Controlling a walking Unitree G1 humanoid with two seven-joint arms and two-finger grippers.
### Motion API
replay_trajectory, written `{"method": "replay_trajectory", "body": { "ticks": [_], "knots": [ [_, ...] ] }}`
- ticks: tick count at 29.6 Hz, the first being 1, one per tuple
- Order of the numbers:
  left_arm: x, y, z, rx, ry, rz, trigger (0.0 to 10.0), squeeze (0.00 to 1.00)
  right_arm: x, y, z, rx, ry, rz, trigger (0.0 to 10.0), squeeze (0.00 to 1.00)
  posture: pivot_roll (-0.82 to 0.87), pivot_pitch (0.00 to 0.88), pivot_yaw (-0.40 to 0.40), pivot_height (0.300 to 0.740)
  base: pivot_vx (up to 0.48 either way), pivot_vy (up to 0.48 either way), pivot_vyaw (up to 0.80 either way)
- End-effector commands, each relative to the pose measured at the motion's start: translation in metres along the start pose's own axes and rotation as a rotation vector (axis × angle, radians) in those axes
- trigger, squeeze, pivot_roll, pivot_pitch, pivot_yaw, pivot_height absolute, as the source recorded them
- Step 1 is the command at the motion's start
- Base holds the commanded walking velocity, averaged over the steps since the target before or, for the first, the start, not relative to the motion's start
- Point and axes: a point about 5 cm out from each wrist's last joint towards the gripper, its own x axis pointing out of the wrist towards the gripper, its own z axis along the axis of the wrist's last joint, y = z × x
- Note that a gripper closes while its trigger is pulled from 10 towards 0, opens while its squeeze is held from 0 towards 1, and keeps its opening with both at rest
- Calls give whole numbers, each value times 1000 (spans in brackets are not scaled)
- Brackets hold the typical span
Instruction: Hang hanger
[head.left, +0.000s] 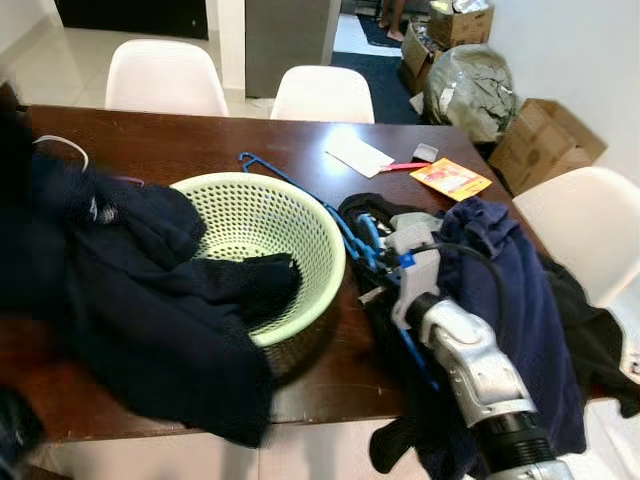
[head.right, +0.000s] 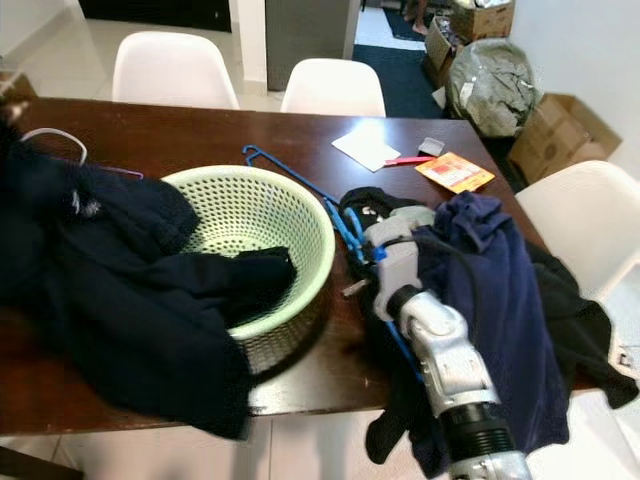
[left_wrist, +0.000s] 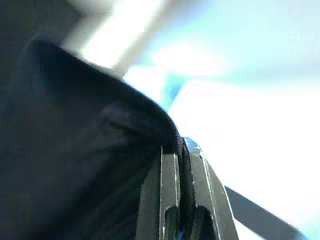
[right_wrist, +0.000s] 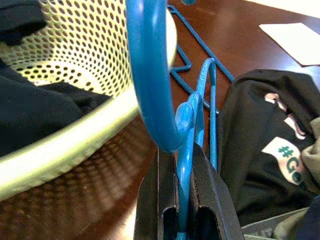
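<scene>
Clamping my right hand (right_wrist: 183, 200) on the thin blue plastic hanger (right_wrist: 150, 75) just right of the pale green mesh basket (head.left: 300, 215), I should lift gently (left hand (left_wrist: 182, 195) pinches dark cloth).

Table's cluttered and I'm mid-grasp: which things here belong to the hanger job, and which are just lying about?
Part of the job:
- blue plastic hanger, clamped in the right gripper
- dark navy garment, pinched by the left gripper

Lying about:
- pale green perforated basket
- white paper sheet
- orange packet
- blue towel-like cloth
- cardboard boxes
</scene>
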Motion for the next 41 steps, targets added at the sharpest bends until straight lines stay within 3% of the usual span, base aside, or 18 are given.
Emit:
{"method": "replay_trajectory", "body": {
  "ticks": [1, 2, 3, 5, 6, 8, 9, 15, 22, 25, 33, 37, 41],
  "knots": [
    [13, -40, -16, -6, 97, -196, 8118, 0, -3, 1, -18, 53, 57, -15, 10000, 0, 56, 91, -37, 740, 0, 0, 0],
    [13, -40, -16, -6, 97, -196, 8118, 0, -3, 1, -18, 53, 57, -15, 10000, 0, 56, 91, -37, 740, 0, 0, 0],
    [15, -49, -32, -42, 135, -225, 9294, 0, -3, 1, -18, 60, 51, -21, 10000, 0, 57, 87, -29, 740, 0, 0, 0],
    [15, -49, -32, -42, 135, -225, 9294, 0, -3, 1, -18, 60, 51, -21, 10000, 0, 57, 87, -29, 740, 0, 0, 0],
    [13, -55, -49, -79, 168, -234, 10000, 0, -3, 1, -18, 66, 46, -29, 10000, 0, 54, 84, -18, 740, 0, 0, 0],
    [13, -55, -49, -79, 168, -234, 10000, 0, -3, 1, -18, 66, 46, -29, 10000, 0, 54, 84, -18, 740, 0, 0, 0],
    [9, -57, -61, -101, 192, -223, 10000, 0, -3, 1, -18, 69, 42, -35, 10000, 0, 56, 83, -18, 740, 0, 0, 0],
    [9, -61, -82, -178, 234, -193, 10000, 0, 0, 1, -19, 88, 35, -44, 10000, 0, 65, 70, -4, 740, 0, 0, 0],
    [12, -66, -94, -201, 280, -187, 10000, 0, 2, -1, -19, 107, 24, -64, 10000, 0, 56, 61, 18, 740, -176, 0, 0],
    [8, -67, -102, -205, 303, -168, 10000, 0, 1, -2, -19, 157, 1, -94, 10000, 0, 55, 58, 25, 740, -374, 0, 0],
    [5, -70, -111, -199, 319, -175, 10000, 0, 0, 1, -21, 166, -13, -103, 10000, 0, 53, 48, 35, 740, -443, 0, 0],
    [5, -72, -109, -149, 330, -208, 10000, 0, 0, 4, -20, 167, -21, -105, 10000, 0, 47, 40, 38, 740, -472, 0, 0],
    [13, -72, -94, -41, 318, -243, 10000, 0, -1, 5, -18, 183, -43, -113, 10000, 0, 50, 35, 39, 740, -472, 0, 0]
  ]
}}
